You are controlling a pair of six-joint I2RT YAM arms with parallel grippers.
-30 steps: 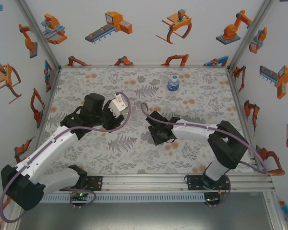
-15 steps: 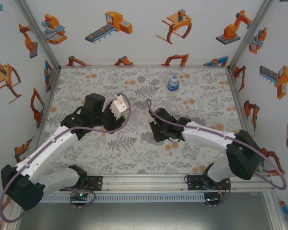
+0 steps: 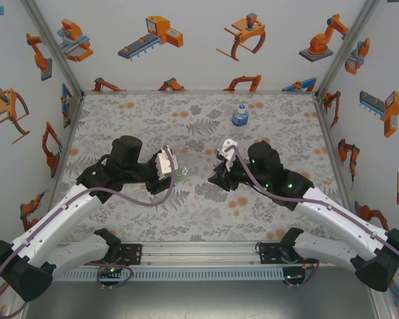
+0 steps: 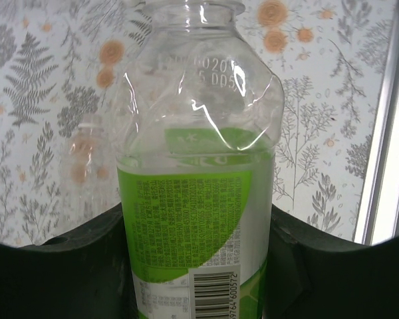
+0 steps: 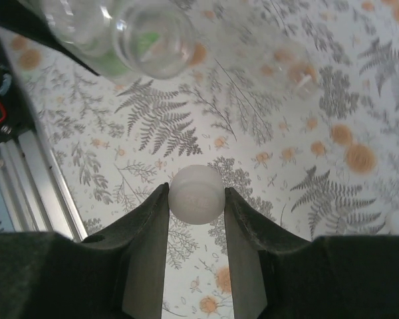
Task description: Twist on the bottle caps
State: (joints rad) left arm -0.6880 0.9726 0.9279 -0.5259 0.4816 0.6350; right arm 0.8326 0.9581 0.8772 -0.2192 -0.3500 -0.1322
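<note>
Green-labelled bottle [image 4: 196, 166], left hand [image 4: 196, 232] clamping it, aims neck at right hand [image 5: 196, 201] pinching cap [image 5: 197, 191].

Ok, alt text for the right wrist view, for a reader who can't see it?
The right gripper pinches a small white cap between its jaws over a floral table. At top left, the open mouth of a clear bottle faces the camera.
</note>
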